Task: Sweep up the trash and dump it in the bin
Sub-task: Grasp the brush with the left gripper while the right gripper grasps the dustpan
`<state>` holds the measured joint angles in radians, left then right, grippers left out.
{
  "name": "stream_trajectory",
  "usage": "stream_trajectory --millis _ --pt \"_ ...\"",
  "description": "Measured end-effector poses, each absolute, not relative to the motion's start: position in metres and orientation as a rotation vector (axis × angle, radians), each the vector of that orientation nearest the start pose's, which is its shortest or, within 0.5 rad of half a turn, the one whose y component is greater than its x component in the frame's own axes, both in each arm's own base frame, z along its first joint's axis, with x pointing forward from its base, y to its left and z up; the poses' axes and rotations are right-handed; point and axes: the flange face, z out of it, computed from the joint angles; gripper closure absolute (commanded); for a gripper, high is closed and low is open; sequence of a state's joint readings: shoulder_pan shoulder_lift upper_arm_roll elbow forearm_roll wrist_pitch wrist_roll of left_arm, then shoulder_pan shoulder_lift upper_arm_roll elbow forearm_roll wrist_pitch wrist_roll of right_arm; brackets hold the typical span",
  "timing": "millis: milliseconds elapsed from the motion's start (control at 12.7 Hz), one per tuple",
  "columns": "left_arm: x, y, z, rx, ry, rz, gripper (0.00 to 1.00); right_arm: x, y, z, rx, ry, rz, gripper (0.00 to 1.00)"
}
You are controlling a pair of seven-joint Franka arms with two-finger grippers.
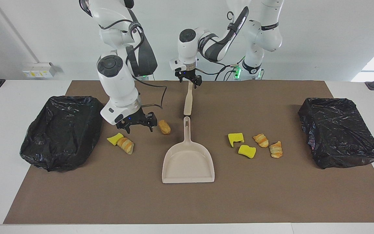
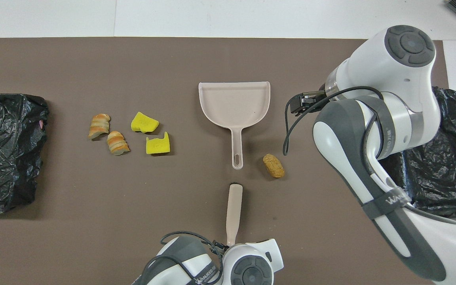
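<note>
you've got seven trash pieces on the brown mat (image 1: 271, 195): three yellow sponge chunks, three striped croissant pieces, one bread roll (image 1: 164, 126).

they sit in three groups. toward the left arm's end there are two sponge chunks (image 1: 236, 138) (image 1: 247, 151) and two croissant pieces (image 1: 261, 140) (image 1: 276, 149), close together but mostly apart. toward the right arm's end, one sponge chunk (image 1: 115, 138) touches one croissant piece (image 1: 126, 145). the bread roll lies alone beside the dustpan handle, on the right arm's side of it. its long axis runs roughly toward and away from the robots, slightly skewed.

one beige dustpan (image 1: 188, 162) sits mid-table, long axis toward and away from the robots, handle pointing at the robots, mouth pointing away. one beige brush (image 1: 188, 97) lies in line with it, nearer the robots, its wider end just short of the dustpan handle tip, not touching.

two black-bagged bins: one (image 1: 62, 130) at the right arm's end, one (image 1: 339, 131) at the left arm's end.

left gripper (image 1: 188, 79) is above the robot-side end of the brush handle with the jaws spread. the fingers don't touch the handle.

right gripper (image 1: 137, 123) is well above the mat between the bread roll and the sponge-croissant pair. its jaws are spread and it grasps nothing. in the overhead view the right arm covers that pair.
</note>
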<state>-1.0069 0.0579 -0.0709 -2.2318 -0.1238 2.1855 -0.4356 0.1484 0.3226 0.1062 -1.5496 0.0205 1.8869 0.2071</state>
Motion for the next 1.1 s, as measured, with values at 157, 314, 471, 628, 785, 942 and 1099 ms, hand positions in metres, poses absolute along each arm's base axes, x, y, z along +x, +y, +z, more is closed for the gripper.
stream_trajectory --millis 157,314,471,628,785,942,1099 --pt "0.246 -0.46 0.327 -3.007 0.857 0.242 0.0 0.639 0.16 0.466 -3.086 -0.055 -0.003 0.0" --pt "0.25 -0.459 0.328 -3.011 0.846 0.239 0.1 0.639 0.16 0.465 -3.086 -0.055 -0.002 0.0" --pt "0.251 -0.458 0.328 -3.009 0.842 0.243 0.51 0.639 0.16 0.465 -3.086 -0.055 -0.002 0.0" --pt "0.255 -0.453 0.329 -2.997 0.824 0.267 1.0 0.639 0.16 0.465 -3.086 -0.055 -0.002 0.0" --pt "0.264 -0.448 0.337 -2.97 0.807 0.301 1.0 0.639 0.16 0.465 -3.086 -0.055 -0.002 0.0" --pt "0.271 -0.442 0.345 -2.95 0.812 0.325 1.0 0.64 0.16 0.466 -3.085 -0.055 -0.012 0.0" --pt "0.277 -0.434 0.349 -2.929 0.826 0.359 1.0 0.64 0.162 0.466 -3.083 -0.058 -0.022 0.0"
